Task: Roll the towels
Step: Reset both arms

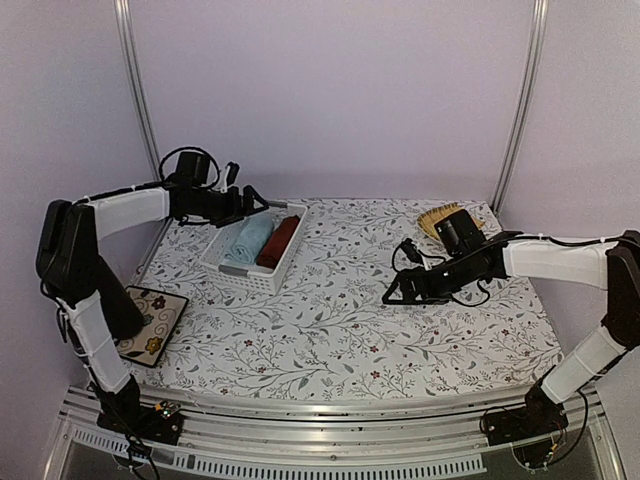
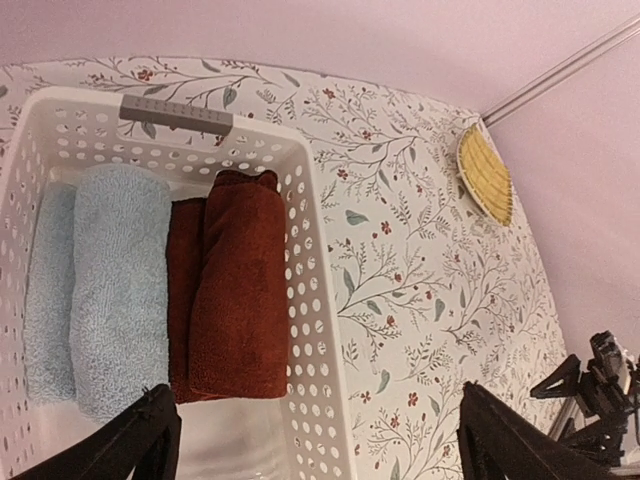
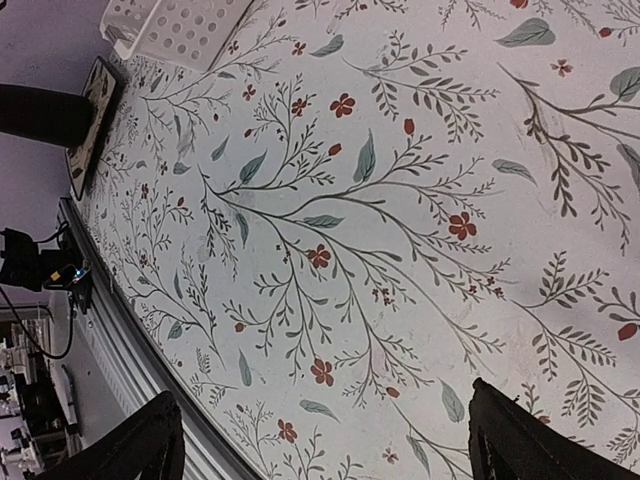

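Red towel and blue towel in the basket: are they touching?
Touching. The left wrist view shows the rust-red towel and the light blue towel side by side in the white basket, long edges pressed together, no gap between.

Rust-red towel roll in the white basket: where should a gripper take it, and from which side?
Probably across the middle of the rust-red towel roll, from straight above. It lies pressed against the light blue towel, with the basket wall close on its other side, leaving only its top exposed.

The light blue towel (image 2: pixel 115 280) and the rust-red towel (image 2: pixel 240 290) are lying rolled, side by side and touching, inside the white basket (image 2: pixel 310 330).
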Robot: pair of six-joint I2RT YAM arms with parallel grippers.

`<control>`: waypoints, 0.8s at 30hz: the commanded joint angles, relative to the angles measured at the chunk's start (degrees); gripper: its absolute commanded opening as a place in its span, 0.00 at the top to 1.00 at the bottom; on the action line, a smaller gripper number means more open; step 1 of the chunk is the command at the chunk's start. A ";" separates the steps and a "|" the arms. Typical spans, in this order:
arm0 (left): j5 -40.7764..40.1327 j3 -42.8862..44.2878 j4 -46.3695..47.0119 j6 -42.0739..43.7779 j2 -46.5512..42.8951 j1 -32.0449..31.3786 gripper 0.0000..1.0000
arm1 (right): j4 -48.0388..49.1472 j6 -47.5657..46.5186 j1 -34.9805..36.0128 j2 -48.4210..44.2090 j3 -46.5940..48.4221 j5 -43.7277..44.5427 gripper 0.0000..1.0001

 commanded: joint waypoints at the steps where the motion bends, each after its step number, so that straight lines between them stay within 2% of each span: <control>1: -2.27 -1.95 -2.17 1.79 -6.03 -1.68 0.03 | -0.28 0.08 0.01 -5.29 -0.96 9.42 0.01; 8: -9.82 -9.06 -2.35 6.69 -17.29 -4.14 0.03 | 1.02 -0.69 -0.42 -13.39 -5.16 20.66 0.01; 11: -14.77 -15.93 0.75 8.18 -23.91 -5.64 0.03 | 3.56 -1.31 -0.64 -20.28 -8.81 27.47 0.01; 14: -15.99 -23.42 6.03 8.45 -31.02 -6.19 0.03 | 5.60 -1.31 -0.74 -27.64 -11.96 35.47 0.01; 19: -17.73 -37.46 16.43 12.63 -44.37 -8.66 0.03 | 6.85 -2.06 -0.79 -39.01 -15.78 43.81 0.01; 24: -21.50 -43.80 15.07 14.95 -52.56 -11.36 0.03 | 6.76 -3.70 -0.79 -47.93 -18.51 48.21 0.01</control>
